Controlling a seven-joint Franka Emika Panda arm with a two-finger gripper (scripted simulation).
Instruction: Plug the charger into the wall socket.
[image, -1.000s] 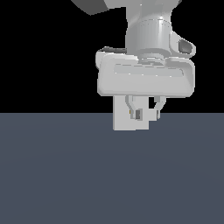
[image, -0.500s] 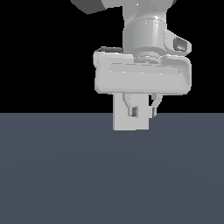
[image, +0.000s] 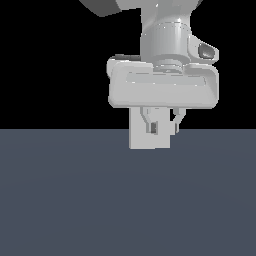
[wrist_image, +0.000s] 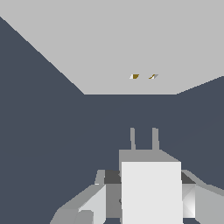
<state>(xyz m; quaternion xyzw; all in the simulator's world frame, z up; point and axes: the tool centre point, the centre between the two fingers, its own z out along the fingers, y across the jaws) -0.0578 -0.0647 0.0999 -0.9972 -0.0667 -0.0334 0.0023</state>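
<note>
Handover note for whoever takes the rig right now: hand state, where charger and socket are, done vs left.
Hand: fingers sit on either side of the charger; it looks shut on it, though contact isn't fully visible.
Charger: held with both prongs pointing at the wall socket.
Wall socket: upright plate ahead of the charger; its two holes sit roughly in line with the prongs.
Done: charger picked up and aimed.
Left: a gap of floor remains between prongs and plate; close it, insert, then release.

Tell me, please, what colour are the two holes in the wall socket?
Yellowish-brown, on the wall socket; clearest in the wrist view.
</note>
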